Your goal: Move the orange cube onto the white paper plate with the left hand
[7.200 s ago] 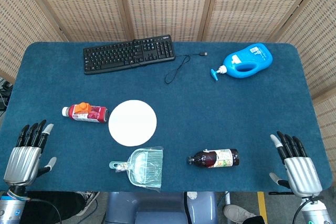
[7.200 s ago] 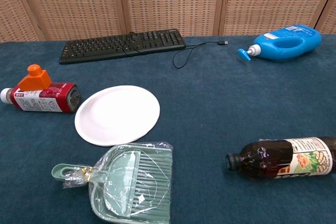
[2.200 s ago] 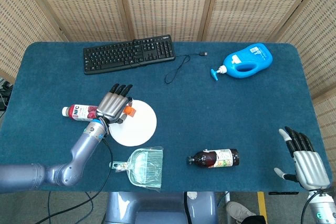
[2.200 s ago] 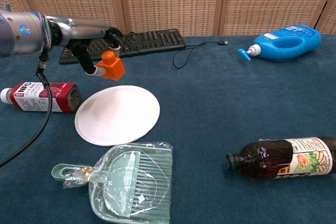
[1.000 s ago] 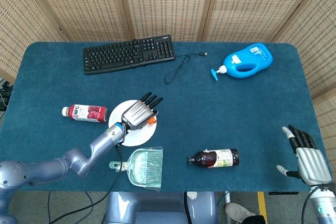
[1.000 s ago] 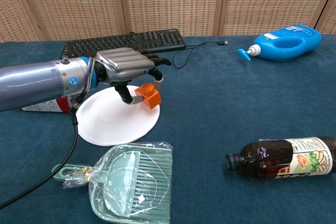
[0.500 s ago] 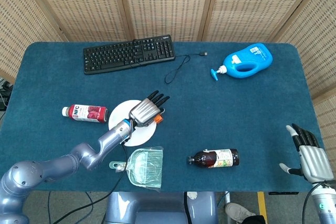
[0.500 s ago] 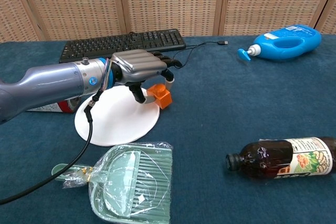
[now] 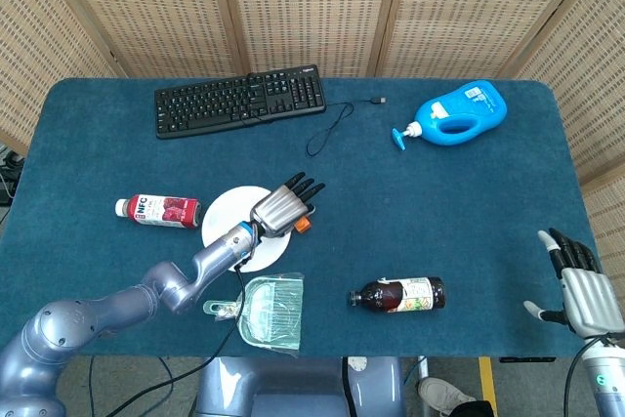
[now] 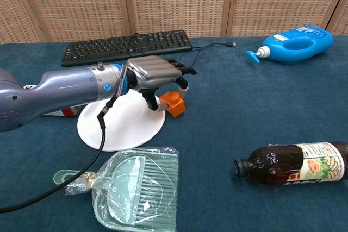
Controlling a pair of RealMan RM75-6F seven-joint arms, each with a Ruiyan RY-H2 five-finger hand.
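The orange cube [image 9: 302, 225] [image 10: 174, 103] sits between the thumb and fingers of my left hand [image 9: 278, 209] [image 10: 154, 74], which pinches it. It hangs low at the right rim of the white paper plate [image 9: 227, 214] [image 10: 111, 126], just outside the rim over the blue cloth. Whether it touches the table I cannot tell. The hand and forearm cover the plate's middle in the head view. My right hand [image 9: 584, 289] hangs above the table's near right corner, fingers apart, holding nothing.
A red juice bottle [image 9: 156, 210] lies left of the plate. A green dustpan in plastic [image 9: 262, 312] [image 10: 136, 191] lies in front of it. A dark bottle [image 9: 398, 294] [image 10: 291, 162], a blue jug [image 9: 454, 112] and a black keyboard [image 9: 239, 99] lie further off.
My left hand has carried the cube rightward across the plate, from the top of the red juice bottle to just past the plate's right rim, and lower. The right hand has drifted a little toward the table's edge.
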